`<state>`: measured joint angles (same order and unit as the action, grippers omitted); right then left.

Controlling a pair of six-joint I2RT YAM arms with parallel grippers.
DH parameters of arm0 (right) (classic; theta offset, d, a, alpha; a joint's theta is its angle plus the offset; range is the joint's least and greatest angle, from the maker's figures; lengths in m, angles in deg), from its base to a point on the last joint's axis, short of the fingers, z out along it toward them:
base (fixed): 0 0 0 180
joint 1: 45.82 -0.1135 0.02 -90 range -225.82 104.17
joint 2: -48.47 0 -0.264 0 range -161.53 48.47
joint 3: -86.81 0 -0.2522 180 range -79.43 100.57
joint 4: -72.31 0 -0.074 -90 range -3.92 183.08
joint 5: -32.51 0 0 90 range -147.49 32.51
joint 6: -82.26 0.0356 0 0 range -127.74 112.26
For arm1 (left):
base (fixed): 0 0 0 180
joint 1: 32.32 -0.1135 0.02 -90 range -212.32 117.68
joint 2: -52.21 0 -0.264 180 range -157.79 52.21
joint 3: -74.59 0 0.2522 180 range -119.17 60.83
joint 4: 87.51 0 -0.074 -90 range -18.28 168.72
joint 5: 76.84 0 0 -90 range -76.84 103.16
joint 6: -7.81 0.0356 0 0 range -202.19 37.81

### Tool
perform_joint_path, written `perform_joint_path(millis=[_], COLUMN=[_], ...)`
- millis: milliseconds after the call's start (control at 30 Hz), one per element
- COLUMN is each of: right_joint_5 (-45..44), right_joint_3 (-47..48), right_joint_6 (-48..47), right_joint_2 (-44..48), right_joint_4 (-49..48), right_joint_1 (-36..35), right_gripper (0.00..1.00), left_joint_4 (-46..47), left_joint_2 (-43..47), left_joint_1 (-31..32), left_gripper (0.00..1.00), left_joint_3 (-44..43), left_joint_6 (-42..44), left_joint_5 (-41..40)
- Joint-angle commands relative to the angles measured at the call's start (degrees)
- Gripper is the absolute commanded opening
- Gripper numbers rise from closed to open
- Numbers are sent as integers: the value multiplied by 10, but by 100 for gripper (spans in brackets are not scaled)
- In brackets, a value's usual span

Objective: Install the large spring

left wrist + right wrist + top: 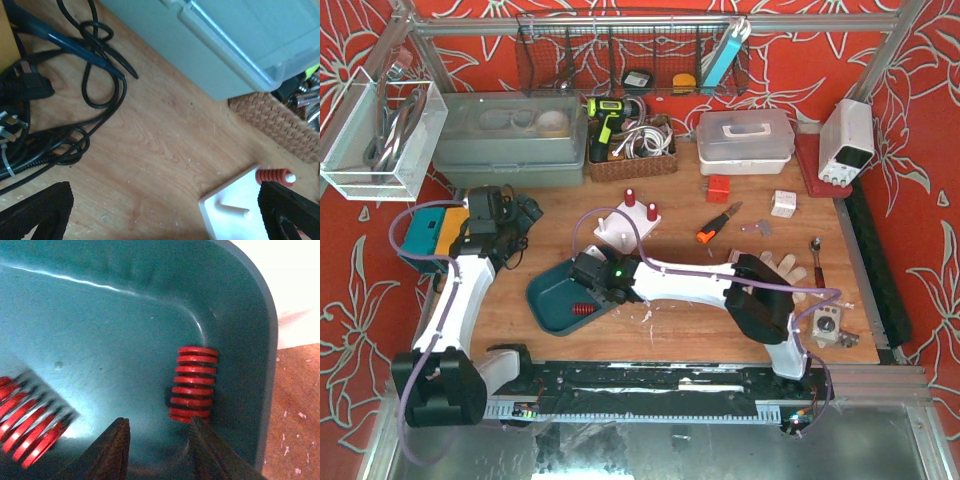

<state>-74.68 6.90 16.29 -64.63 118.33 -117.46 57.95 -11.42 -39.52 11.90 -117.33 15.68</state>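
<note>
As I judge it, the main risk is closing on the wrong part. The right hand (159, 432), its fingers a little apart and empty, hangs low in the teal tray (100, 330). The short spring (194, 385) is just past its right finger, while the large spring (27, 432) lies off to the left at the edge of the wrist view, outside the gap. A squeeze here could take the short one, or knock it against the tray wall it sits beside. A round coil gripped off-centre may also roll or pop free. The large spring seems to lie flat on the tray floor, its long axis slanting from far left to near right as the wrist camera sees it. It is blurred and cropped, so its ends cannot be made out. It would need turning upright for the bare peg (232, 209) on the white base (235, 227) beyond the tray. The left hand (165, 202) hovers wide and empty over the table (160, 135) near that base.
</note>
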Motion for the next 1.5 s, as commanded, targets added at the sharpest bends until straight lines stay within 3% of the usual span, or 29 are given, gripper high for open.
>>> perform_joint_path(millis=[0, 333, 800, 1133, 1467], right_joint_5=[-51, -64, 10, 12, 32], right_joint_3=[46, 79, 96, 64, -31], right_joint_6=[16, 46, 50, 4, -77], right_joint_2=[-45, -103, -158, -92, 39], right_joint_4=[55, 80, 70, -2, -133], right_joint_1=[-1, 9, 25, 27, 26], right_gripper=[38, 41, 45, 16, 3], left_joint_4=[5, 8, 23, 53, 61], left_joint_2=[36, 60, 65, 89, 113], left_joint_1=[-6, -7, -8, -7, -7], left_gripper=[100, 100, 100, 98, 86], left_joint_3=[3, 3, 16, 38, 50], left_joint_6=[-10, 12, 22, 54, 90], left_joint_5=[-49, -81, -78, -32, 93])
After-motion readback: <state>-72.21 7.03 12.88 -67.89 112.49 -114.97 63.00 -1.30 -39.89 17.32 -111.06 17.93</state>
